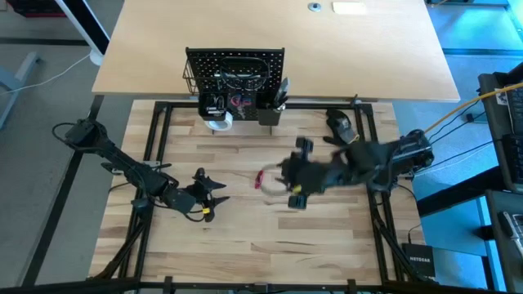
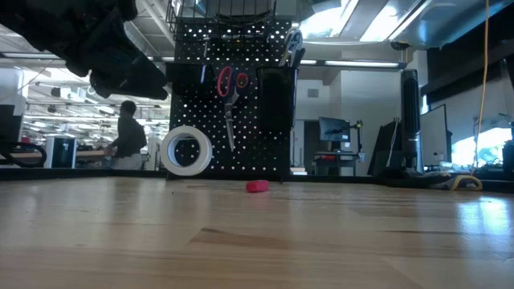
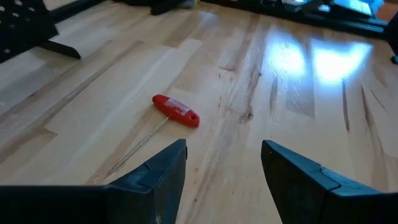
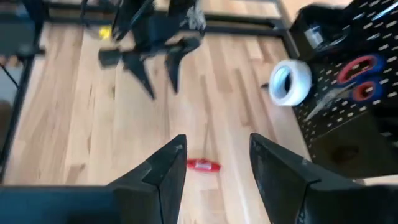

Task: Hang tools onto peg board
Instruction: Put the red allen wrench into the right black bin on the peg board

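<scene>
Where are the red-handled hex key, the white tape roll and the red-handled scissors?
red-handled hex key point(image 3: 176, 111), left wrist view, on its red handle.
white tape roll point(image 2: 186, 150), low view, on its white rim.
red-handled scissors point(image 2: 230, 83), low view, on the red finger loops.

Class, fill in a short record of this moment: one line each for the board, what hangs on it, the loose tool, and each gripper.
board: peg board upright at the table's far side
on board: red-handled scissors, white tape roll
loose tool: red-handled hex key lying on the table
left gripper: open, empty, beside the hex key
right gripper: open, empty, above the hex key
</scene>
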Controlling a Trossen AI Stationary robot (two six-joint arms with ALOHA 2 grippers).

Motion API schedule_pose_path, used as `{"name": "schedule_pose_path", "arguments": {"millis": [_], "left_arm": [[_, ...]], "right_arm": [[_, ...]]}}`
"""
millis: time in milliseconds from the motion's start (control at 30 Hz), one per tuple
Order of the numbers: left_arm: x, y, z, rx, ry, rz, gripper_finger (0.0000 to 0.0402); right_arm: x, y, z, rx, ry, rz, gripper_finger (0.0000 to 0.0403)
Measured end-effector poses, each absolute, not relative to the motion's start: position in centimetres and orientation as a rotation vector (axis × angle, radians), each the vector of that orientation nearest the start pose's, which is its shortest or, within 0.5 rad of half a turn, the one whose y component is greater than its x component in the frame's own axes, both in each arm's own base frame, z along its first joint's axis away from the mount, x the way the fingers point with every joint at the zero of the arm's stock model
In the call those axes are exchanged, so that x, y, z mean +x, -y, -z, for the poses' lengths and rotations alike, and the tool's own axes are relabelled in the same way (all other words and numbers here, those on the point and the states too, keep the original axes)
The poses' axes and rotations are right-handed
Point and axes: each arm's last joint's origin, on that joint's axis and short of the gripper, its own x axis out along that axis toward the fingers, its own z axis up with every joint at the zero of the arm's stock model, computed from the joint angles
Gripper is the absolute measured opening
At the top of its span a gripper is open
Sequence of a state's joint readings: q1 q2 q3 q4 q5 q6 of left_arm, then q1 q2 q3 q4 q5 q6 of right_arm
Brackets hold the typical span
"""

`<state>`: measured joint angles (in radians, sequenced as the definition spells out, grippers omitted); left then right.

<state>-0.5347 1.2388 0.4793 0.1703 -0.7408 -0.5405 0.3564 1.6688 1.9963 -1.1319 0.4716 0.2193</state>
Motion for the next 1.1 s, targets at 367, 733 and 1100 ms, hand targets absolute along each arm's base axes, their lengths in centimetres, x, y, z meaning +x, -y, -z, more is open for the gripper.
{"name": "schedule_pose_path", "arguments": {"millis": [367,733,1100], "left_arm": [[22.1,6.6,-17.6,-0.156,-0.501,-0.255,0.0196],[23.6,4.5,-20.5,-0.020,-0.675,-0.289,0.0168],[28.6,2.9,-20.0,0.092,-0.805,-0.198,0.0134]], "right_arm": [[28.7,-12.8,-35.3,-0.119,-0.713,0.350,0.0175],[23.9,-11.7,-27.3,0.104,-0.545,0.311,0.0175],[23.3,-11.3,-22.0,0.191,-0.438,0.280,0.0175]]}}
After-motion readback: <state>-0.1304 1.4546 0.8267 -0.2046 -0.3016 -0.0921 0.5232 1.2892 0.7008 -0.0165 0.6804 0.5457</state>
